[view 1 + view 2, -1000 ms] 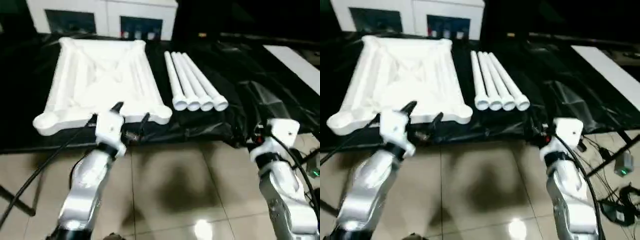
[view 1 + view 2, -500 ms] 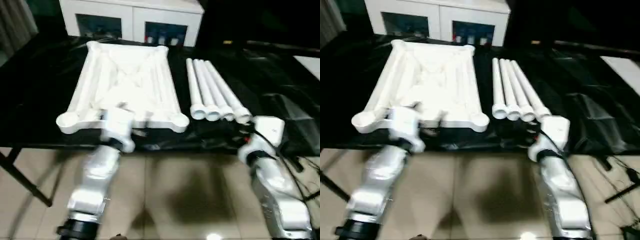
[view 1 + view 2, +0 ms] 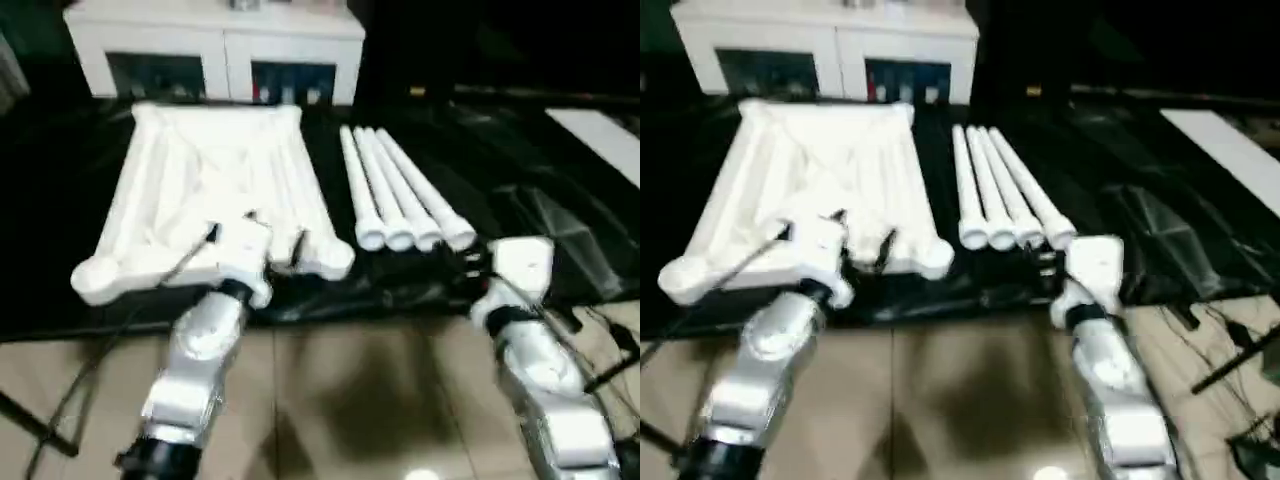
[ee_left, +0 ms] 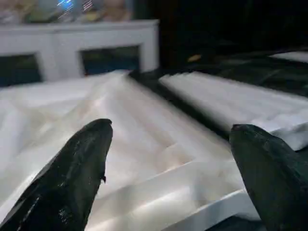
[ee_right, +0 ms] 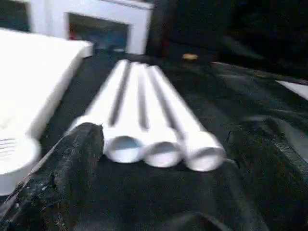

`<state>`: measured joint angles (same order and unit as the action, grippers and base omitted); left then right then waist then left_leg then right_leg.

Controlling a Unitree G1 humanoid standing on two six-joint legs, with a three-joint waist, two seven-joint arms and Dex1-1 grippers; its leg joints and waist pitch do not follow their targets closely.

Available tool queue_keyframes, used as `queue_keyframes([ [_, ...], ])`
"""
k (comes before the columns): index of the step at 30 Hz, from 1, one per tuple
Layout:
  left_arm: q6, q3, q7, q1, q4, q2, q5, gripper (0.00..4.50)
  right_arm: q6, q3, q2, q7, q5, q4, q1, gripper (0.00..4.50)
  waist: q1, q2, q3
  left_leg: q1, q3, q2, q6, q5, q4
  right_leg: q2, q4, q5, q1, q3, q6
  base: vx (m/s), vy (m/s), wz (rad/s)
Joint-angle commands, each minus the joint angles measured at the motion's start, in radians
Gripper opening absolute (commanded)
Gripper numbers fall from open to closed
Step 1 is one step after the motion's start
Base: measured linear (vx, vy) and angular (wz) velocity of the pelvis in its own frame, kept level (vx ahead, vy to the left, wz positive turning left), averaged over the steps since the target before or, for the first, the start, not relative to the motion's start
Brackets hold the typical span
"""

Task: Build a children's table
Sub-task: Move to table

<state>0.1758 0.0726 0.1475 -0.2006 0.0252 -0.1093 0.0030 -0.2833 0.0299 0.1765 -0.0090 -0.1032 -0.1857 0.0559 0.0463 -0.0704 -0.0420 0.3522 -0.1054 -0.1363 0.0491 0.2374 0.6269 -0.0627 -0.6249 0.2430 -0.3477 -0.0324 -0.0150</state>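
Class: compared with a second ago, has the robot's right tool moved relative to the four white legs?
Yes. In the head views the right tool has come forward and leftward, closer to the near ends of the legs. It is open.

Looks like a robot test room or lab, not a home. Black sheeting draped over the tabletop, glossy beige floor tiles reflecting ceiling light just in front of that sheeting, loose cables trailing on the floor beside it, and a white glass-door cabinet standing behind it.
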Motion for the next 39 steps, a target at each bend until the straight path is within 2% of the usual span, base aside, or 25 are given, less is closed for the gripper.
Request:
queue_keyframes([
  [1,0.021,-0.007,-0.004,0.005,0.027,0.004,0.004,4.35,-0.005,-0.006,0.007,0.011,0.006,-0.005,0.018,4.5,0.0,0.019,0.057,-0.018,0.021,-0.072,-0.068,-0.169,-0.077,-0.054,0.037,-0.258,0.029,0.025,0.189,0.039,0.061,0.03],
  [2,0.025,-0.01,-0.003,0.009,0.035,0.002,0.005,4.35,-0.006,-0.003,0.007,0.011,0.007,-0.005,0.02,4.5,0.001,0.016,0.056,-0.018,0.019,-0.071,-0.071,-0.177,-0.076,-0.055,0.038,-0.27,0.028,0.025,0.194,0.039,0.061,0.03],
  [4,0.036,-0.013,-0.002,0.018,0.055,-0.002,0.002,4.35,-0.008,0.003,0.004,0.017,0.008,-0.002,0.027,4.5,0.018,0.016,0.053,0.047,0.055,-0.015,-0.232,-0.094,-0.077,-0.085,0.075,-0.176,0.093,-0.039,0.168,-0.005,0.013,0.22],
  [6,0.039,-0.011,-0.002,0.019,0.06,-0.005,0.001,4.35,-0.009,0.003,0.001,0.019,0.013,0.0,0.032,4.5,0.015,0.027,0.049,0.036,0.076,-0.009,-0.313,-0.027,-0.079,-0.082,0.093,0.003,0.104,-0.073,0.194,0.013,0.023,0.54],
  [8,0.042,-0.013,-0.002,0.016,0.057,-0.01,-0.002,4.35,-0.011,0.002,-0.008,0.01,0.022,0.014,0.043,4.5,0.012,0.032,0.021,0.031,0.081,-0.003,-0.274,0.21,-0.1,-0.079,0.132,0.352,0.12,-0.102,0.182,0.034,0.022,0.61],
  [9,0.045,-0.013,-0.004,0.012,0.055,-0.011,-0.001,4.35,-0.008,-0.011,-0.02,-0.002,0.015,0.028,0.05,4.5,-0.021,0.037,0.009,-0.063,0.09,-0.083,-0.129,0.471,-0.118,-0.053,0.108,0.434,0.054,-0.078,0.192,0.046,-0.001,0.46],
  [11,0.05,-0.016,-0.002,0.008,0.055,-0.01,0.0,4.35,-0.011,-0.019,-0.026,-0.005,0.008,0.035,0.057,4.5,-0.023,0.036,0.011,-0.104,0.098,-0.103,-0.032,0.664,-0.157,-0.043,0.076,0.293,0.033,-0.057,0.158,0.074,-0.032,0.27],
  [13,0.052,-0.018,-0.001,0.006,0.055,-0.009,0.0,4.35,-0.011,-0.021,-0.027,-0.005,0.007,0.036,0.059,4.5,-0.013,0.024,0.01,-0.085,0.064,-0.084,-0.056,0.594,-0.155,-0.072,0.102,0.227,0.05,-0.03,0.131,0.076,-0.029,0.13],
  [15,0.061,-0.019,0.0,0.001,0.058,-0.008,0.002,4.35,-0.01,-0.031,-0.026,-0.006,0.006,0.045,0.065,4.5,0.039,0.025,0.037,0.001,-0.016,-0.042,-0.113,0.179,-0.101,-0.12,0.154,0.217,0.157,0.006,0.138,0.078,-0.025,0.07],
  [17,0.065,-0.016,0.001,0.001,0.061,-0.008,-0.001,4.35,-0.011,-0.037,-0.029,-0.005,0.009,0.047,0.067,4.5,0.045,0.021,0.05,0.01,-0.027,-0.043,-0.152,0.022,-0.095,-0.09,0.144,0.169,0.165,-0.011,0.125,0.078,-0.006,0.08],
  [19,0.066,-0.012,0.003,0.0,0.061,-0.009,-0.002,4.35,-0.012,-0.04,-0.032,-0.004,0.012,0.045,0.067,4.5,0.036,0.031,0.06,-0.031,-0.007,-0.044,-0.211,-0.088,-0.099,-0.037,0.108,0.04,0.144,-0.042,0.095,0.151,0.006,0.03],
  [20,0.067,-0.011,0.003,0.0,0.061,-0.008,-0.002,4.35,-0.013,-0.042,-0.033,-0.003,0.013,0.044,0.067,4.5,0.012,0.041,0.069,-0.121,0.051,-0.071,-0.336,-0.199,-0.098,-0.005,0.046,-0.016,0.072,-0.065,0.056,0.167,0.002,0.03],
  [21,0.067,-0.01,0.004,0.0,0.062,-0.008,-0.002,4.35,-0.014,-0.042,-0.034,-0.003,0.015,0.043,0.067,4.5,-0.022,0.04,0.077,-0.221,0.135,-0.131,-0.508,-0.258,-0.092,-0.014,-0.028,0.103,-0.047,-0.061,-0.002,0.16,-0.045,-0.05],
  [23,0.066,-0.007,0.007,-0.003,0.058,-0.005,0.003,4.35,-0.015,-0.042,-0.034,-0.004,0.016,0.037,0.062,4.5,-0.025,0.022,0.065,-0.206,0.161,-0.157,-0.609,-0.336,-0.097,-0.055,-0.07,0.139,-0.101,-0.012,-0.066,0.115,-0.109,-0.21],
  [24,0.066,-0.006,0.008,-0.004,0.057,-0.004,0.004,4.35,-0.016,-0.042,-0.034,-0.004,0.017,0.035,0.06,4.5,-0.01,-0.002,0.045,-0.119,0.085,-0.063,-0.474,-0.2,-0.082,-0.078,0.021,0.031,-0.042,0.036,-0.033,0.044,-0.105,-0.21],
  [25,0.066,-0.006,0.008,-0.004,0.057,-0.004,0.004,4.35,-0.016,-0.042,-0.034,-0.004,0.017,0.035,0.06,4.5,0.031,-0.042,0.038,-0.028,-0.012,0.05,-0.324,0.036,-0.021,-0.12,0.115,0.177,0.072,0.117,-0.041,0.055,-0.056,0.03],
  [26,0.066,-0.005,0.009,-0.005,0.056,-0.004,0.004,4.35,-0.016,-0.043,-0.035,-0.003,0.018,0.033,0.059,4.5,0.047,-0.042,0.04,0.014,-0.008,0.057,-0.277,0.099,0.047,-0.175,0.139,0.225,0.123,0.177,0.021,0.055,-0.056,0.03],
  [28,0.066,-0.002,0.01,-0.006,0.056,-0.005,0.004,4.35,-0.017,-0.044,-0.036,-0.001,0.02,0.032,0.058,4.5,0.053,-0.032,0.038,0.086,0.024,0.015,-0.103,0.008,0.101,-0.176,0.116,0.098,0.177,0.145,0.22,0.114,-0.029,0.05],
  [30,0.068,0.001,0.009,-0.007,0.058,-0.008,0.003,4.35,-0.02,-0.044,-0.036,0.003,0.023,0.027,0.06,4.5,0.047,-0.002,0.023,0.065,0.016,-0.016,-0.084,-0.093,0.018,-0.121,0.138,0.173,0.145,0.062,0.311,0.11,-0.011,-0.01],
  [32,0.071,0.0,0.011,-0.006,0.062,-0.01,0.003,4.35,-0.02,-0.038,-0.033,0.011,0.025,0.025,0.061,4.5,0.027,0.064,0.02,-0.017,0.027,-0.068,-0.107,0.048,-0.112,-0.023,0.118,0.314,0.106,-0.033,0.218,0.114,0.081,0.02],
  [33,0.072,-0.001,0.012,-0.005,0.064,-0.01,0.004,4.35,-0.02,-0.034,-0.031,0.015,0.026,0.025,0.061,4.5,-0.008,0.092,0.031,-0.089,0.106,-0.121,-0.122,0.315,-0.142,0.025,-0.008,0.266,0.039,-0.057,0.139,0.144,0.109,0.0],
  [34,0.073,-0.001,0.011,-0.004,0.067,-0.011,0.005,4.35,-0.019,-0.028,-0.028,0.026,0.023,0.024,0.06,4.5,-0.016,0.077,0.056,-0.153,0.158,-0.156,-0.23,0.356,-0.135,0.006,-0.069,0.184,-0.016,-0.043,0.058,0.154,0.047,0.0],
  [37,0.073,-0.002,0.011,-0.003,0.069,-0.01,0.009,4.35,-0.016,-0.019,-0.022,0.038,0.024,0.021,0.059,4.5,-0.029,0.043,0.054,-0.141,0.131,-0.139,-0.456,0.102,-0.112,-0.017,-0.103,0.04,-0.092,-0.022,-0.052,0.128,0.026,0.02],
  [38,0.077,-0.003,0.013,0.006,0.084,-0.017,0.01,4.35,-0.017,-0.015,-0.033,0.044,0.021,0.019,0.056,4.5,-0.012,0.021,0.042,-0.076,0.172,-0.075,-0.53,0.083,-0.131,-0.01,-0.086,0.026,-0.051,-0.02,-0.06,0.097,0.002,0.01],
  [39,0.079,-0.002,0.013,0.009,0.089,-0.019,0.011,4.35,-0.017,-0.016,-0.037,0.045,0.018,0.019,0.055,4.5,-0.004,-0.021,0.044,0.016,0.088,0.044,-0.404,0.117,-0.075,-0.079,0.065,-0.039,0.052,0.048,-0.109,0.058,-0.061,0.3],
])
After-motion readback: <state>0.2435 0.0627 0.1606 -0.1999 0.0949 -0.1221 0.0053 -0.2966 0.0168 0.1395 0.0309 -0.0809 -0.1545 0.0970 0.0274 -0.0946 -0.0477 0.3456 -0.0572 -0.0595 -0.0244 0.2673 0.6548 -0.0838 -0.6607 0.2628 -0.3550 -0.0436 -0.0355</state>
